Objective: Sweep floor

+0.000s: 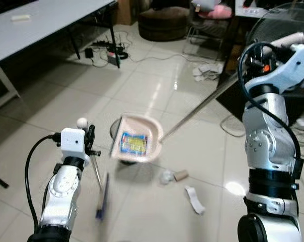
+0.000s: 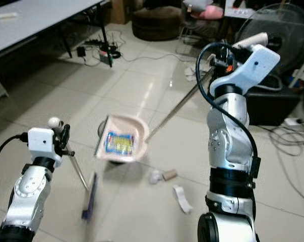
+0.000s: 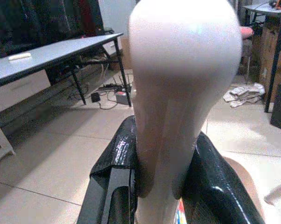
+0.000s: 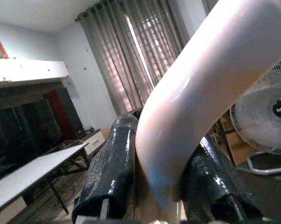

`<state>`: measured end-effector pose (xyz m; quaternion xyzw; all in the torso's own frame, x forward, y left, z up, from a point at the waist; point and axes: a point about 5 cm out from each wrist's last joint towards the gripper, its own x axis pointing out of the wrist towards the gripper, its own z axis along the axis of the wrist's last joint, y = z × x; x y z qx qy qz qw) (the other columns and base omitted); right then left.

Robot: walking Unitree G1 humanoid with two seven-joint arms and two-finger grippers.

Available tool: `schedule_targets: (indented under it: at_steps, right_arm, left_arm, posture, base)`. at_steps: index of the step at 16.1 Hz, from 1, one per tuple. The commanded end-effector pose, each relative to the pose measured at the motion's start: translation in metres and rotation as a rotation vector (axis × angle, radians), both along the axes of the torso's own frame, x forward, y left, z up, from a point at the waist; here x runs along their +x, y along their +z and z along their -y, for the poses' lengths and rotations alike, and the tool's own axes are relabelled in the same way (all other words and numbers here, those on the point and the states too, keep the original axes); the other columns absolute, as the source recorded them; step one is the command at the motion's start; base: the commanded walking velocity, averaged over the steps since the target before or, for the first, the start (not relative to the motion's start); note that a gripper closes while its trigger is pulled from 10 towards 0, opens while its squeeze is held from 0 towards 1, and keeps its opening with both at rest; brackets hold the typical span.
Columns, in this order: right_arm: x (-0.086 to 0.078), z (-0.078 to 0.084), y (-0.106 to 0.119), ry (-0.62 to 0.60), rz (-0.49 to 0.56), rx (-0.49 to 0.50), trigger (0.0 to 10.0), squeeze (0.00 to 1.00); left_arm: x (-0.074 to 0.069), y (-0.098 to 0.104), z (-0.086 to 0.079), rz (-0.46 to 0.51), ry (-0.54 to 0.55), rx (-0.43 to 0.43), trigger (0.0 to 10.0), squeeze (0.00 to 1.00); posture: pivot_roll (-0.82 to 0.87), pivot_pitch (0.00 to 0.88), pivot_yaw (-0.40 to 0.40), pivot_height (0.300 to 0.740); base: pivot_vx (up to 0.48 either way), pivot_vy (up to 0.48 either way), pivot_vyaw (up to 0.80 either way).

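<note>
My left gripper [image 1: 89,137] was clenched on the pale handle of the broom [image 1: 102,195], whose thin metal shaft ran down from my fingers to a blue brush head, blurred, low over the tiled floor [image 1: 141,85]. In the left wrist view my 2 black fingers [image 3: 214,181] pressed against either side of the rounded cream grip [image 3: 182,84].

My right gripper [image 2: 223,59] was raised high on my right side and clamped on the curved pale handle of the dustpan [image 1: 136,140]. In the right wrist view the black fingers [image 4: 110,168] squeezed that handle [image 4: 187,116] from both sides. From there a long metal pole sloped down and to my left to the cream pan, which hung tilted above the floor, just beside the broom shaft, with a colourful wrapper [image 1: 133,144] lying in it.

On the tiles near the pan, toward my right, lay a crumpled clear scrap [image 1: 166,177], a small cardboard tube [image 1: 181,175] touching or nearly touching it, and a white strip of paper [image 1: 194,198] a little further off.

A grey table [image 1: 41,25] stood on my far left, with cables and a power strip [image 1: 111,53] beyond it, and a standing fan [image 2: 280,30] on my far right.
</note>
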<state>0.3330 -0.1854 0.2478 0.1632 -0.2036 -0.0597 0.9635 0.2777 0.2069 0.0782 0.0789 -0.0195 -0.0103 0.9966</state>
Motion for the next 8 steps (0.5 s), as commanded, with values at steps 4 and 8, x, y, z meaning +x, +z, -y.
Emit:
schedule_targets:
  at_steps: [4,8]
  right_arm:
    - [-0.0037,0.0085,0.0065,-0.035,0.04,0.069,10.0,0.0]
    - [-0.0024,0.014,0.0065,-0.053,0.042,0.088,10.0,0.0]
  left_arm:
    - [0.0026,0.0105,0.0066,0.048,-0.024,0.001,10.0,0.0]
    - [0.005,0.0118,0.0075,0.047,-0.025,0.003,10.0,0.0]
  posture:
    - [0.03,0.0,0.04,0.74]
    - [0.03,0.0,0.05,0.74]
  base:
    - [0.437,0.0,0.4]
    - [0.437,0.0,0.0]
